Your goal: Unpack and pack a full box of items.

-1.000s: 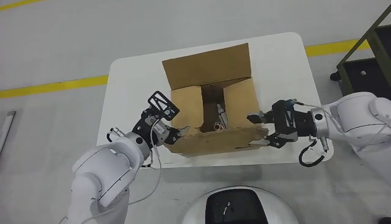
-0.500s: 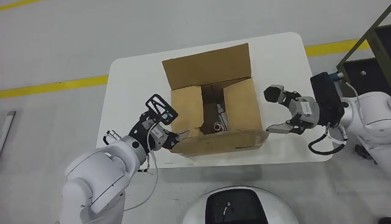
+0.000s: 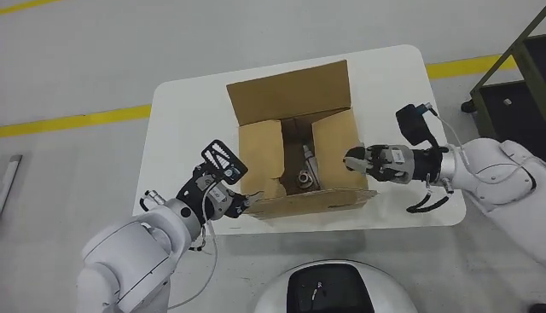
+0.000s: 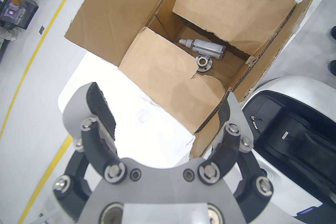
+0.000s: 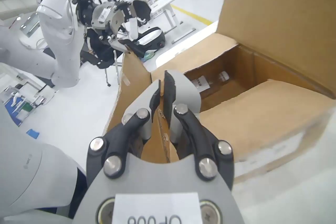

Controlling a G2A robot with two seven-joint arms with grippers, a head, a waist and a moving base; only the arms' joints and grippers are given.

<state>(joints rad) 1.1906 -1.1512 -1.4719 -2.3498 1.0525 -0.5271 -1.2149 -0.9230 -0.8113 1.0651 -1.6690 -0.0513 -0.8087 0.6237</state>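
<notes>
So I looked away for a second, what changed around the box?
The right gripper swung away from the box, then returned and its jaws closed over the right flap. The left gripper drew back slightly, jaws open. Box and bottle stayed put.

Right gripper [image 5: 162,87] fingers nearly shut and empty; bottle [image 5: 207,82] lying inside.
</notes>
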